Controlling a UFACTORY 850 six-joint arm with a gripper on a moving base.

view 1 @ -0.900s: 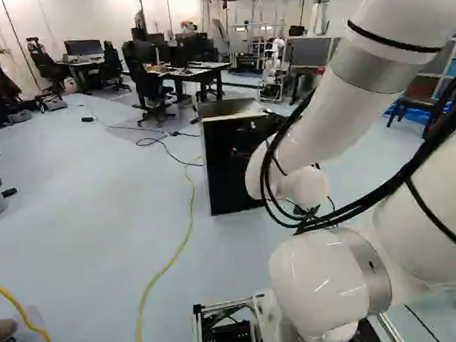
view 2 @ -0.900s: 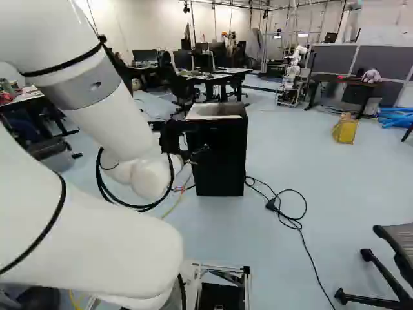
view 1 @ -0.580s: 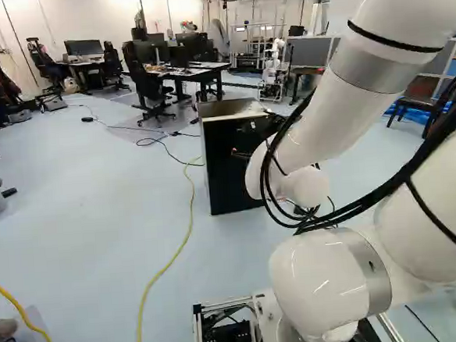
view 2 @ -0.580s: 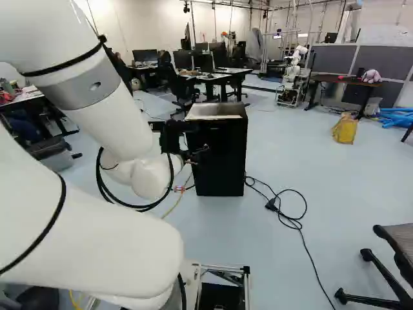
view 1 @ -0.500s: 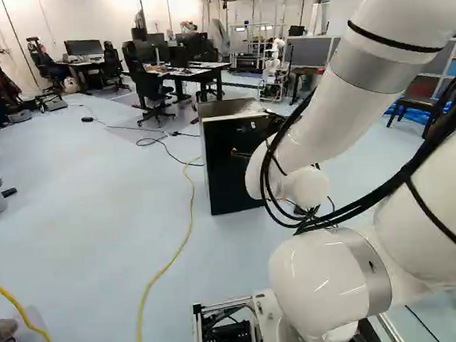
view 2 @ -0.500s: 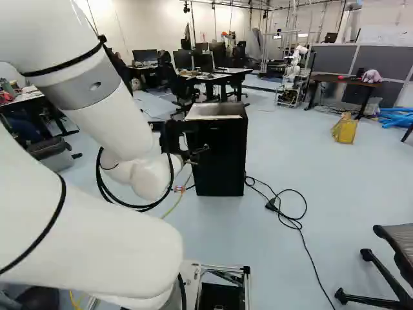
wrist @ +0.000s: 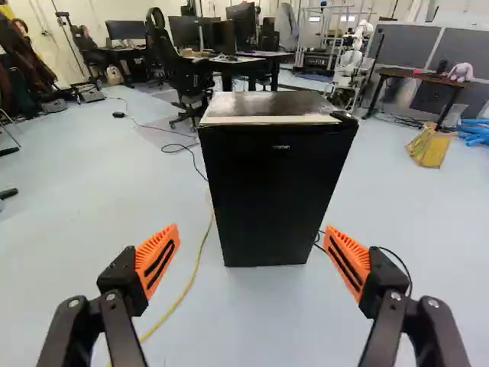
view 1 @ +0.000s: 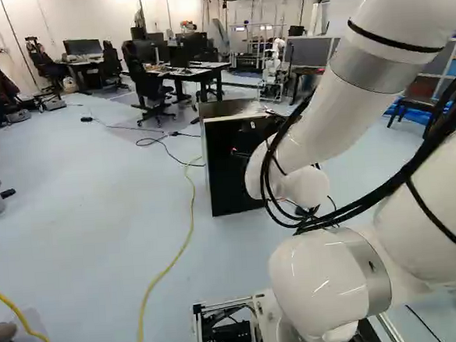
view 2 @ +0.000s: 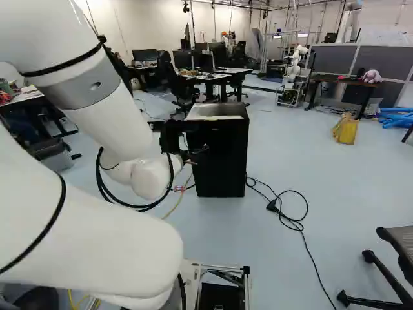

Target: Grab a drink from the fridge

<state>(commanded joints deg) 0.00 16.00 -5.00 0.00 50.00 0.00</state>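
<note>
A small black fridge (view 2: pixel 222 155) with a metallic top stands on the floor ahead, its door closed; the arm partly hides it in the left base view. My gripper (view 2: pixel 195 155) shows beside the fridge's front in the right base view, at the end of the raised arm. In the wrist view the fridge (wrist: pixel 271 191) stands ahead of the gripper (wrist: pixel 250 256), whose fingers are spread wide with nothing between the orange pads. No drink can be seen.
A yellow cable (view 1: pixel 166 271) runs over the floor left of the fridge, and a black cable (view 2: pixel 293 223) lies coiled to its right. An office chair (view 2: pixel 397 255) is at the right of the right base view. Desks and another robot (view 2: pixel 295 64) stand behind.
The base seems to have moved very slightly: fridge, cables and chair have shifted a little together in the base views. The arm keeps its pose over its lowest joint.
</note>
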